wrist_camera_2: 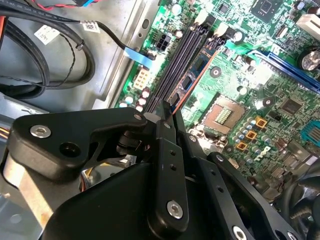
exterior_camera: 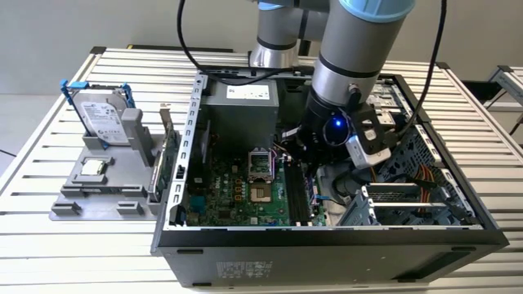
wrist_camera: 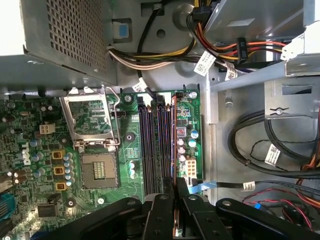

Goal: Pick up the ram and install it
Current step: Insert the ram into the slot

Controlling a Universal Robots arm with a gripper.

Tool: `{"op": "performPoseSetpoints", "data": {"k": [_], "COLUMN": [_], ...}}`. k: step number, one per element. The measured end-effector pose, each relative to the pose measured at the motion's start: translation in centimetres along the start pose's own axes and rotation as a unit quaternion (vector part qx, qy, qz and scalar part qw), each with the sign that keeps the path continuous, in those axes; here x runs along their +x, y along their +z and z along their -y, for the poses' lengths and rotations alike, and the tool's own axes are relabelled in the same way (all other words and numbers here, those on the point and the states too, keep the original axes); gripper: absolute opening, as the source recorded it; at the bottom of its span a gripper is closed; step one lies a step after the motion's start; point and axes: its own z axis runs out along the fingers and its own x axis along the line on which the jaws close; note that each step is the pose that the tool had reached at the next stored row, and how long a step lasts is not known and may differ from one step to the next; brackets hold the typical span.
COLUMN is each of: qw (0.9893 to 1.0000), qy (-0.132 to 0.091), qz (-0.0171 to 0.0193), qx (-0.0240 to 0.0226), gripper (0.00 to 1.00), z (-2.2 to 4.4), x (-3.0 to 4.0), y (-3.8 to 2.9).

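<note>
The ram [wrist_camera_2: 197, 75] is a thin dark strip with an orange edge, seen edge-on in both wrist views. It stands upright along the outermost of the black motherboard slots [wrist_camera: 152, 145], on the side nearest the board's edge. My gripper [wrist_camera_2: 167, 112] is shut on the ram's middle, and the fingers [wrist_camera: 186, 200] close around the ram [wrist_camera: 173, 150]. How deep it sits in its slot I cannot tell. In the exterior view my gripper [exterior_camera: 307, 162] is down inside the open computer case [exterior_camera: 327, 236], right above the slots [exterior_camera: 296, 193].
The processor socket [wrist_camera: 95, 170] lies beside the slots. Cable bundles [wrist_camera: 270, 145] and a metal drive cage [exterior_camera: 408, 202] crowd the other side. The power supply [exterior_camera: 245, 101] is at the case's back. Outside stands a grey holder [exterior_camera: 98, 184] with a hard drive [exterior_camera: 105, 122], a small silver chip [exterior_camera: 95, 165] and a green card [exterior_camera: 168, 159].
</note>
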Motion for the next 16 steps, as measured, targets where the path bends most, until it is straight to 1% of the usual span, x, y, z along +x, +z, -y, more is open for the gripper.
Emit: {"op": "performPoseSetpoints", "data": {"k": [16], "qw": [1.0], "qy": [0.0], "qz": [0.0], "qx": [0.0], "gripper": [0.0], "z": [-0.02], "x": [0.0], "y": [0.53]}}
